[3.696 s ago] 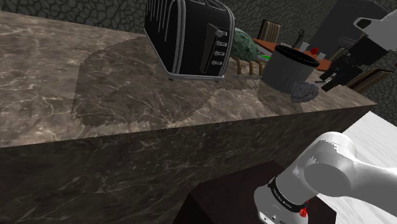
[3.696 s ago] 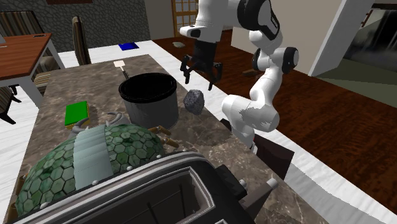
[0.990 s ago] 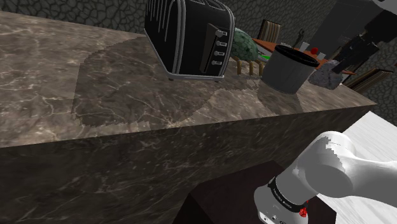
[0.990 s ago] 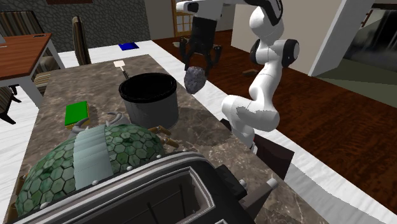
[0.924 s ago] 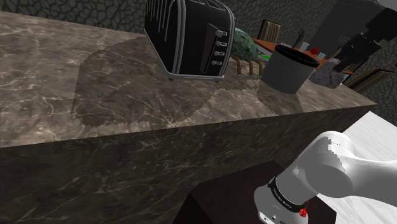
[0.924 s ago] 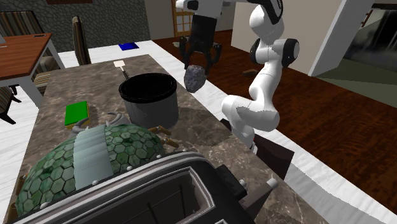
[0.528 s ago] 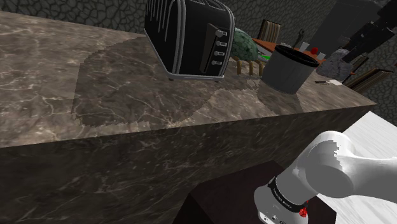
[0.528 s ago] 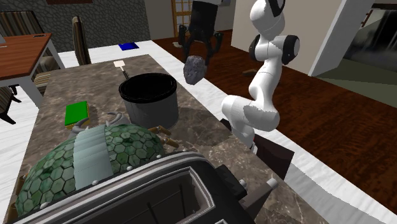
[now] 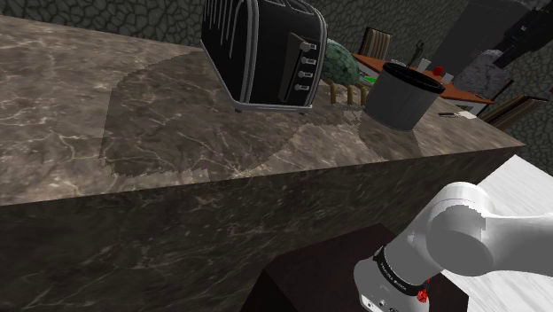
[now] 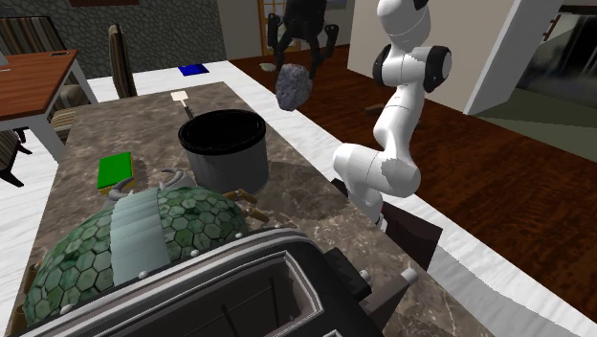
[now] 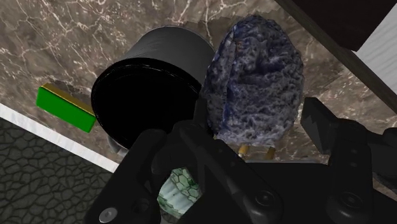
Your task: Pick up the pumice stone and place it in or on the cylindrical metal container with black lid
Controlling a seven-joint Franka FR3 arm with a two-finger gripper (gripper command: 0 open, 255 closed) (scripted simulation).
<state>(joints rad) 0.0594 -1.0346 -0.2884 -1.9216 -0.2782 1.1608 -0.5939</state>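
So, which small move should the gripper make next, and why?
Probably shift sideways toward the container. The gripper holds the pumice stone in the air, but in the wrist view the stone hangs beside the dark opening, not over it; releasing now would likely miss.

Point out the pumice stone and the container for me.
pumice stone (image 11: 254, 83), wrist view, middle of its rough face.
container (image 10: 228, 168), second exterior view, grey side wall.

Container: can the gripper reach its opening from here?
Likely yes: the gripper holds the pumice stone in the air, higher than the container, whose open top has nothing over it.
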